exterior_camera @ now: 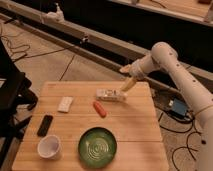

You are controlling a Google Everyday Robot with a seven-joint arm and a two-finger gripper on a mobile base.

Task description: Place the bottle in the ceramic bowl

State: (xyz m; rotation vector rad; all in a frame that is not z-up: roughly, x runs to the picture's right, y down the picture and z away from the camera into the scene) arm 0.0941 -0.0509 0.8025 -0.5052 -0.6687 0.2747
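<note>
Bottle (110,95) lies on its side near the table's (140,125) far edge, well apart from ceramic bowl (97,146), gripper (125,90) still high above the table, open and empty; probably light, stiff, slick plastic, so pinch mid-body.

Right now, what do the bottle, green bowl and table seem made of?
The bottle: probably translucent plastic, whitish, pale label. The ceramic bowl: apparently glazed ceramic, glossy green, spiral rings. The table: pale wood, plank lines. The gripper is still high above the table.
</note>
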